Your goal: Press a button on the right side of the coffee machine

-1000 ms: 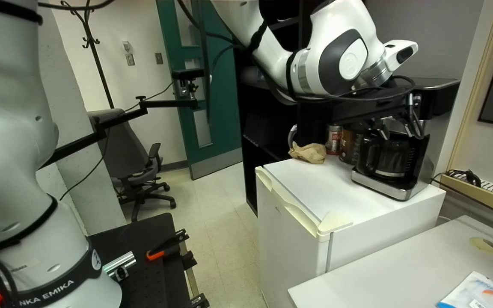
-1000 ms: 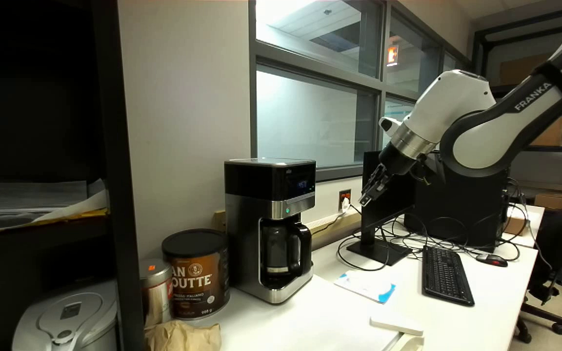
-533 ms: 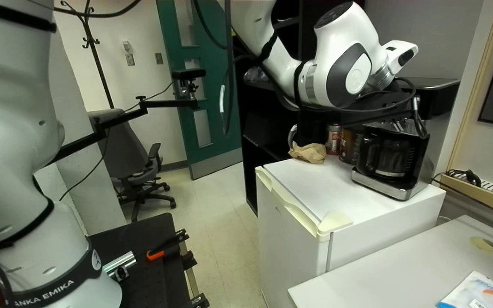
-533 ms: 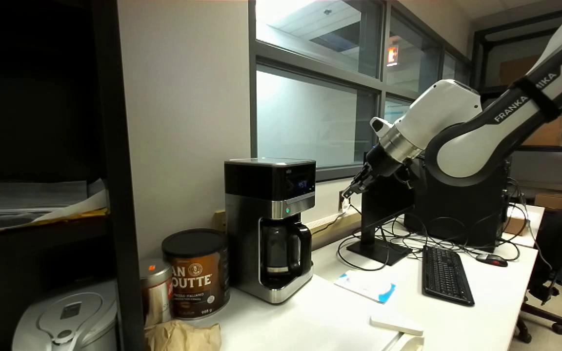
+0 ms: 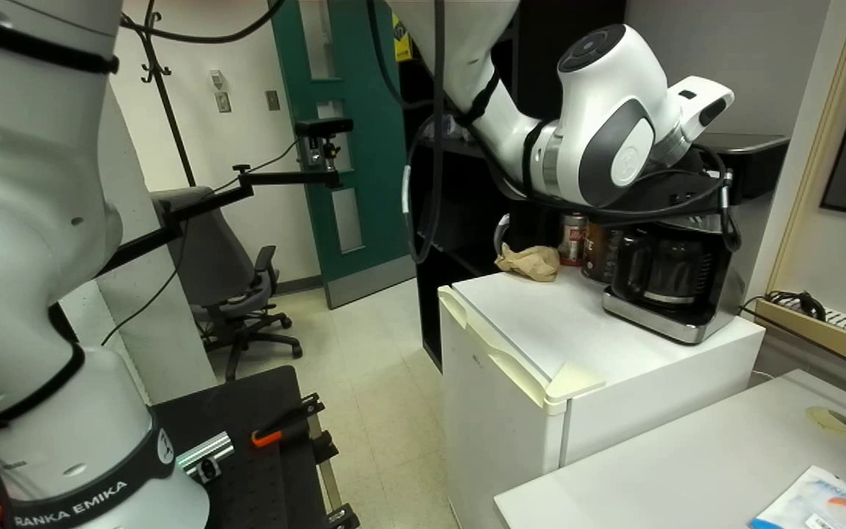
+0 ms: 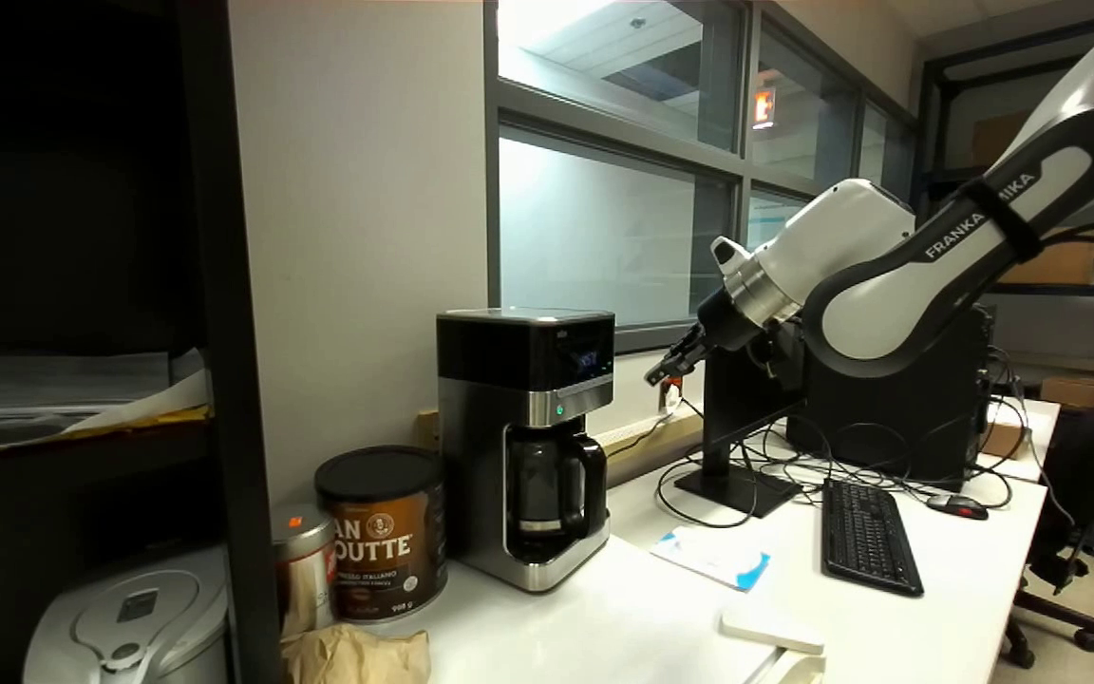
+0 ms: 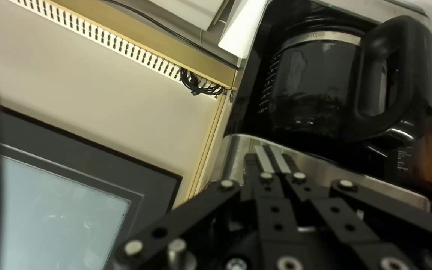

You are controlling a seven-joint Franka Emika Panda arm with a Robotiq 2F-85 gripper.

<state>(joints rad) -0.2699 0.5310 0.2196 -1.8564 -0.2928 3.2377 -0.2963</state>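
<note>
The coffee machine (image 6: 480, 456) is a boxy black and silver unit on top of the white fridge, seen in both exterior views. On its front are a lit display (image 6: 585, 361), a silver panel (image 6: 542, 408) with a green light, and below that the dark carafe (image 6: 537, 484). Single buttons are too small to make out. My gripper (image 6: 656, 375) points at the machine's front from the right in that exterior view, apart from it. In the upside-down wrist view the gripper (image 7: 273, 159) is shut, its pads together with nothing between, overlapping the silver panel.
Beside the machine stand a brown coffee can (image 6: 381, 532), a smaller tin (image 6: 305, 570) and a crumpled paper bag (image 6: 357, 655). A monitor (image 6: 732, 456) and keyboard (image 6: 870, 537) are on the desk below the arm. The wall runs close behind. A cable loop (image 5: 733, 228) hangs off the wrist.
The arm has come nearer to the coffee machine, with the gripper moving leftward in an exterior view. Its fingers, apart a second ago, have come together.
</note>
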